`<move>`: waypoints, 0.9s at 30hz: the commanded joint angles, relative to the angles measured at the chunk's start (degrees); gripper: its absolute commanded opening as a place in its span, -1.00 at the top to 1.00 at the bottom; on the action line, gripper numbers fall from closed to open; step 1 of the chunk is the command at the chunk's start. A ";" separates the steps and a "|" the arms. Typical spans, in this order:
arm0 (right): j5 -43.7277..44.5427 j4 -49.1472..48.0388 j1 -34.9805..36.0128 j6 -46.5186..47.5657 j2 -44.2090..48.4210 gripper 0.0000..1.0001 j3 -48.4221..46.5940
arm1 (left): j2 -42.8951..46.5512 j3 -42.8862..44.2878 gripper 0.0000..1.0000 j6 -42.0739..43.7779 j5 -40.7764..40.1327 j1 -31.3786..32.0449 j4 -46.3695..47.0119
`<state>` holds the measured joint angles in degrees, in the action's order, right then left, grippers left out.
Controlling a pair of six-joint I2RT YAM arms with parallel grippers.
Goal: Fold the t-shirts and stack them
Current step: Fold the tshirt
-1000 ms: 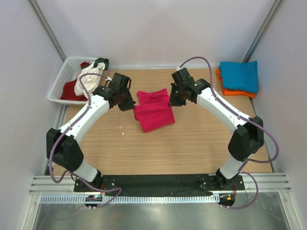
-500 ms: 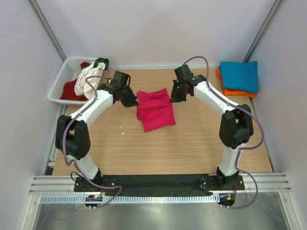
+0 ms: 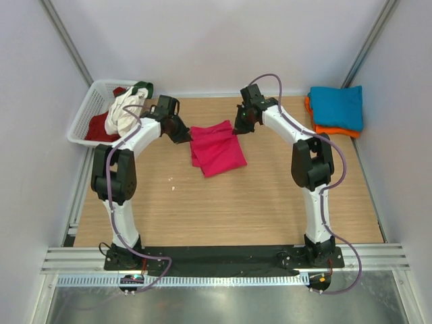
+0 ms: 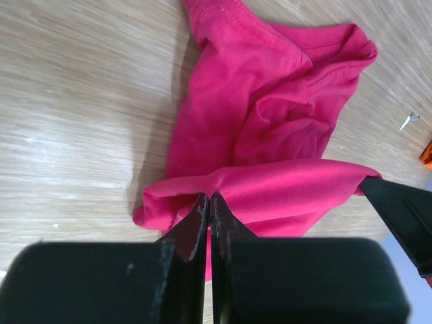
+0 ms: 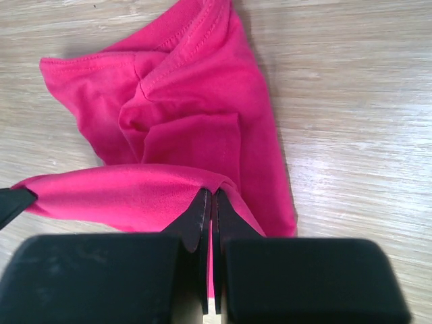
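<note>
A magenta-pink t-shirt lies partly folded on the wooden table, toward the back centre. My left gripper is shut on its far left edge, and my right gripper is shut on its far right edge. Between them a fold across the shirt is lifted and stretched. In the left wrist view the pink t-shirt bunches at the left gripper. The right wrist view shows the same shirt pinched by the right gripper. A teal t-shirt lies folded on an orange one at the back right.
A white lattice basket at the back left holds white, dark red and green shirts. White walls close in the table on three sides.
Both grippers have carried the shirt's lifted fold toward the back of the table. The folded part below has slid slightly along with it.
</note>
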<state>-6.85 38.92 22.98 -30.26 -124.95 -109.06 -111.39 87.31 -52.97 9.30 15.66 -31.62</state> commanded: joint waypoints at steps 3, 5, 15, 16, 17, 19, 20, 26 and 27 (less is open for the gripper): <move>-0.71 -2.43 -0.92 1.70 2.68 0.97 -0.73 | 0.56 2.61 1.00 3.04 0.63 -0.72 1.38; -0.97 -4.20 -0.84 1.61 4.52 0.98 0.68 | 0.91 2.95 1.00 3.49 0.54 -0.81 1.47; -1.94 -7.01 -1.01 2.14 8.76 0.98 1.13 | 5.49 7.51 1.00 13.23 -1.56 -1.16 -0.11; -2.28 -6.58 -0.92 2.14 7.88 0.98 -0.09 | 4.09 10.66 1.00 14.29 -1.04 -1.59 -0.81; -2.29 -6.31 -1.01 2.14 7.00 0.97 -2.63 | 3.04 12.43 1.00 15.95 -0.34 -1.86 -1.60; -2.20 -6.39 -1.01 1.96 4.81 0.97 -4.75 | 0.84 16.20 1.00 17.46 0.80 -2.39 -1.69; -2.03 -6.40 -1.10 1.87 4.28 0.97 -6.68 | 0.22 17.27 1.00 17.98 0.81 -2.48 -1.78; -2.46 -5.95 -1.36 1.43 6.88 0.98 -5.15 | 2.66 15.73 1.00 19.13 2.82 -2.30 -2.22; -2.73 -6.13 -1.27 1.52 8.13 0.97 -3.11 | 5.46 13.96 1.00 19.39 2.92 -2.04 -2.05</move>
<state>-9.21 33.74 22.15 -29.02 -120.73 -115.07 -110.13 104.42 -36.07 10.28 13.47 -32.93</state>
